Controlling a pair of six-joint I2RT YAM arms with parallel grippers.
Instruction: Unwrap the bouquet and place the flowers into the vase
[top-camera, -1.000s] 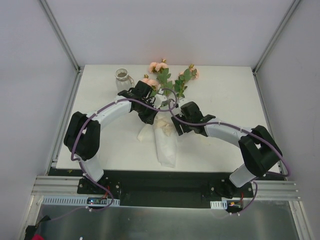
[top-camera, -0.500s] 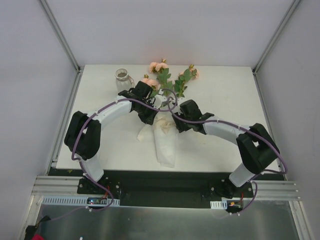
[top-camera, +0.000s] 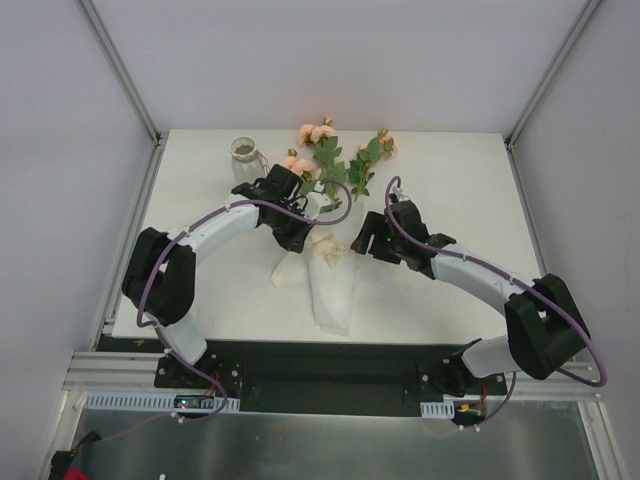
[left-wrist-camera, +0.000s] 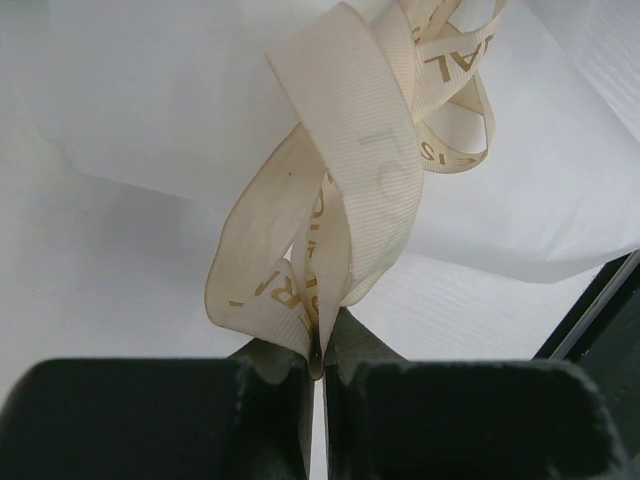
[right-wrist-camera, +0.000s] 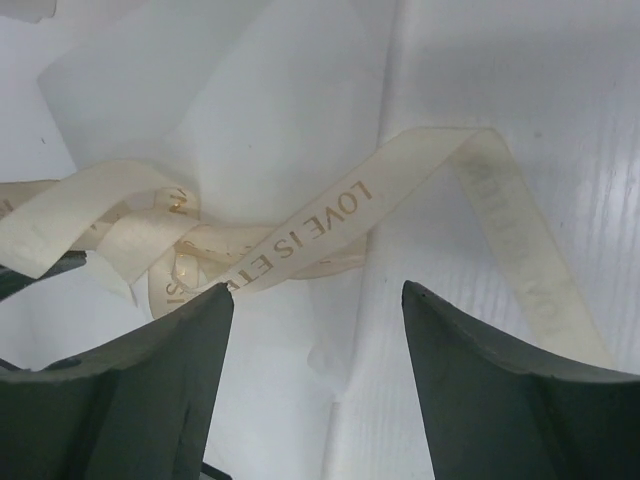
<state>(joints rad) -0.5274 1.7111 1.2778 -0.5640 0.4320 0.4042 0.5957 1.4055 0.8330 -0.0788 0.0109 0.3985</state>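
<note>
Left hand is pinching a loop of the ribbon, fingers fully closed on it. Right hand is hanging wide open just over another ribbon tail, gripping nothing. The bouquet is lying mid-bench, flowers sticking out the far end, and the vase is standing at the far left near the blooms. I'm guessing the ribbon is going to be light, floppy and a bit slick, so grabbing a flat tail close to the knot looks best. The paper is looking thin and easy to tear. Stems seem thin and springy, so taking them low, under the leaves, is probably beating squeezing the blooms.
</note>
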